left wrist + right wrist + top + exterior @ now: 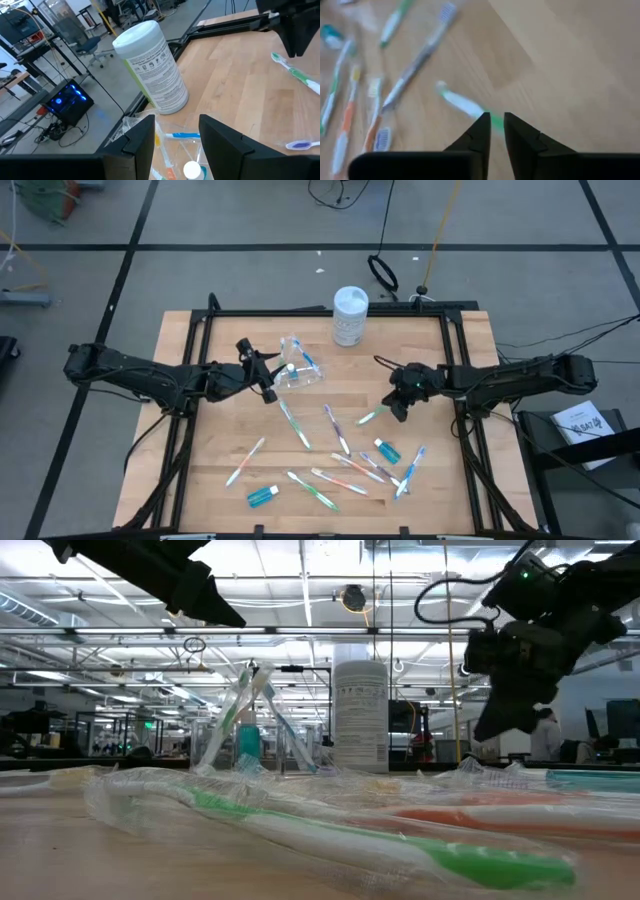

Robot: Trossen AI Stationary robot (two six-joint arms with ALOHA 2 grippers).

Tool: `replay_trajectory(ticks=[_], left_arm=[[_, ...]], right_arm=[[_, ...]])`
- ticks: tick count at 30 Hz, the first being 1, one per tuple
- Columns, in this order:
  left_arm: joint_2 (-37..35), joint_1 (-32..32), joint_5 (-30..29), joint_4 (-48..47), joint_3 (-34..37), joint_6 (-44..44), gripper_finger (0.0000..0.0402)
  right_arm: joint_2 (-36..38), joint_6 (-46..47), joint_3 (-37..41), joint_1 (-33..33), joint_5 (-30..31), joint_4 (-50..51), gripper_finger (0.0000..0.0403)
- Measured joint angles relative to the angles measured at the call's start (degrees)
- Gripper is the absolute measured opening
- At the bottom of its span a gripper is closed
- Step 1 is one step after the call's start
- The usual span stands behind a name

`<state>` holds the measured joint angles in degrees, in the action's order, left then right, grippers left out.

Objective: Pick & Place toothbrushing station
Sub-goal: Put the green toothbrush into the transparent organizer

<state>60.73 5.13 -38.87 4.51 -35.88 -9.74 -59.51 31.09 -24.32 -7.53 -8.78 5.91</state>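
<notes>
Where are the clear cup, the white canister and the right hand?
clear cup point(298, 370), high view, on its clear wall.
white canister point(350, 316), high view, on its lid.
right hand point(497, 131), right wrist view, midway between its fingertips, above a green toothbrush point(462, 103).

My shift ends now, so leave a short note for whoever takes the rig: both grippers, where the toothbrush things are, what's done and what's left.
Left gripper: fingers open, at the clear cup, which stands upright beside the white canister with a couple of items inside.
Right gripper: fingers nearly closed, empty, just above the green toothbrush.
Done: only a few items are in the cup.
Left: most toothbrushes and two teal toothpaste tubes lie scattered on the table; collect them in the cup.
</notes>
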Motion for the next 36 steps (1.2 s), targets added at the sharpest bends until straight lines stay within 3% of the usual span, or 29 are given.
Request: replay_trajectory(ticks=[6, 11, 20, 29, 36], left_arm=[[0.01, 0.00, 0.00, -0.02, 0.01, 1.27, 0.0161], [0.01, 0.00, 0.00, -0.04, 0.02, 1.05, 0.0161], [0.00, 0.00, 0.00, -0.04, 0.02, 1.20, 0.0161], [0.02, 0.00, 0.00, -0.04, 0.00, 1.22, 0.0161], [0.00, 0.00, 0.00, -0.09, 0.01, 1.22, 0.0161]], right_arm=[[0.00, 11.68, 0.04, -0.07, 2.63, 7.23, 0.0103], [0.00, 13.31, 0.04, -0.70, -3.30, 8.14, 0.0130], [0.00, 37.21, 0.04, -4.13, 8.63, 14.06, 0.0134], [-1.03, 37.35, 0.02, -8.86, 9.14, 11.89, 0.0134], [-7.17, 36.61, -0.31, -8.52, 9.34, 10.17, 0.0123]])
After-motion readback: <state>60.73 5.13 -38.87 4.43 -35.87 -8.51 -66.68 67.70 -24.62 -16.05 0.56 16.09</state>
